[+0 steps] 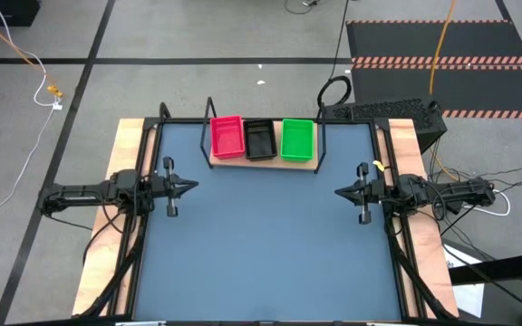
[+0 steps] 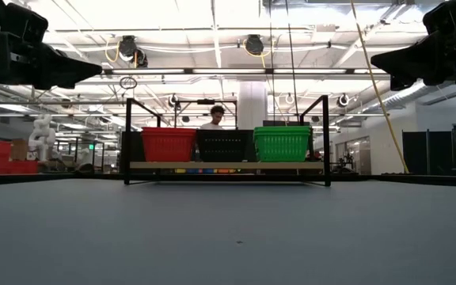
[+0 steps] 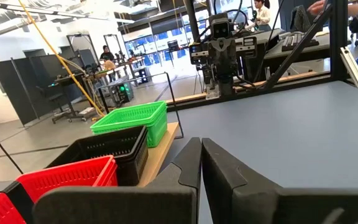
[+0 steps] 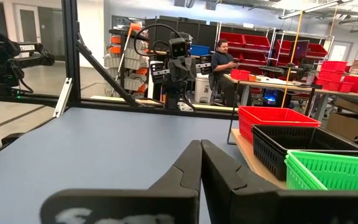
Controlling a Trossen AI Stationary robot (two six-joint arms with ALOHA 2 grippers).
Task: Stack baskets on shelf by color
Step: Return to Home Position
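**Figure: homing posture, judged nearly complete.** The shelf (image 1: 270,164) stands at the far edge of the tabletop (image 1: 261,254). It carries three piles side by side: red baskets (image 1: 227,137) on the left, black baskets (image 1: 260,140) in the middle and green baskets (image 1: 297,139) on the right (how many are nested in each pile cannot be counted). The left gripper (image 1: 188,187) hangs by the table's left side and the right gripper (image 1: 341,192) by its right side. Both point inward, are raised above the surface in the low view, and sit well apart from the shelf. Each wrist view shows the fingers pressed together on nothing. To finish well, on this reading, the arms should settle level and mirrored. Any further motion should go outward or nearward only, so that no link crosses the shelf's black frame or brushes the piles.
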